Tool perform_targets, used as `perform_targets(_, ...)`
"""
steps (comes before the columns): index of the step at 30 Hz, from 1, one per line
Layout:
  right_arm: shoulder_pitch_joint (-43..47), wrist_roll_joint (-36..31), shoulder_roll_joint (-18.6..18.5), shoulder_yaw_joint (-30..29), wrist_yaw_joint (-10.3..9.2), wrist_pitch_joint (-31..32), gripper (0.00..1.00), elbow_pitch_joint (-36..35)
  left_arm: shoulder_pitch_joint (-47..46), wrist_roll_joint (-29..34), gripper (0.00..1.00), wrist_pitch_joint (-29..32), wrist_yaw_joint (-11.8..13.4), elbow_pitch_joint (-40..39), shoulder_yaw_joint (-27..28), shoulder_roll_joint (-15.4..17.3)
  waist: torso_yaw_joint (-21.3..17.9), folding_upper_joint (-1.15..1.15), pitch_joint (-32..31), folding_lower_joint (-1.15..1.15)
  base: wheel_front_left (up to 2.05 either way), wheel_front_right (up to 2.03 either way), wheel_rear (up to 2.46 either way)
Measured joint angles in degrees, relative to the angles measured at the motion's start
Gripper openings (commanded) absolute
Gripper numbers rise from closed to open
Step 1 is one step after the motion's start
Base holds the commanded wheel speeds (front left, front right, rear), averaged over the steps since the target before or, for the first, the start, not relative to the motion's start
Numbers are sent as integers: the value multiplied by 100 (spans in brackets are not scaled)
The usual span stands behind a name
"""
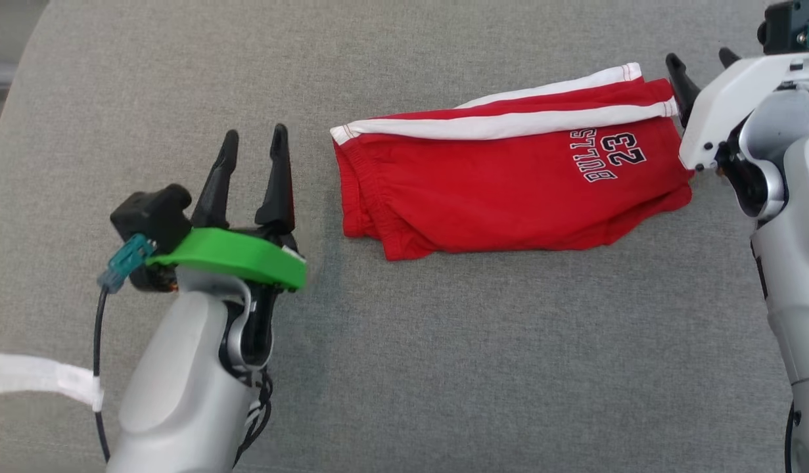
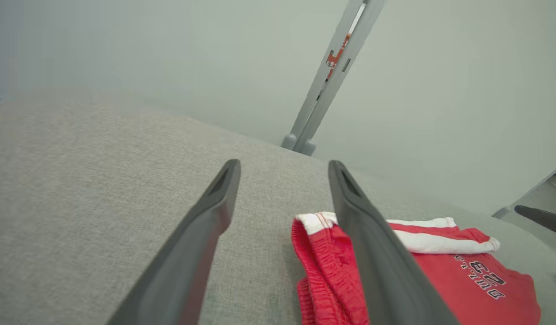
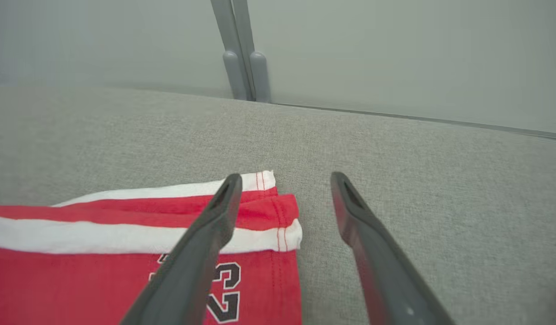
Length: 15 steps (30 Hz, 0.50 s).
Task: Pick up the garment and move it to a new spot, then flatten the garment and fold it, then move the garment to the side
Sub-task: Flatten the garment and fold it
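Just beside right end effector [image 1: 700, 58], folded shorts [image 1: 509, 190]

Work surface [image 1: 404, 394]: broad and flat, covered in light grey woven fabric with a fine heathered texture; rounded corner at the head view's upper left. Paler strip [image 1: 2, 39] beyond that corner: blurred, not identifiable. Wall panels [image 3: 395, 45]: plain, matte, pale grey-green, rising directly behind the surface's far edge. Upright post [image 3: 240, 49]: grey, doubled, with two rounded feet at its base, set between the panels. Orange-red mark [image 2: 335, 58]: inside the post's slot. Light: even, diffuse; shadows soft and faint.
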Motion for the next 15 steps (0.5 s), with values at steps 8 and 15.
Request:
perform_targets(8, 473, 102, 21, -293, -1, 0, 100, 368, 1436, 1846, 100, -1, -293, -1127, 1028, -96, -36, 0, -213, -1, 0, 0, 0)
perform_targets(15, 528, 5, 123, -525, -1, -147, 100, 802, 2292, 2303, 100, -1, -428, -1644, 1750, -242, 154, 0, -152, -1, 0, 0, 0)
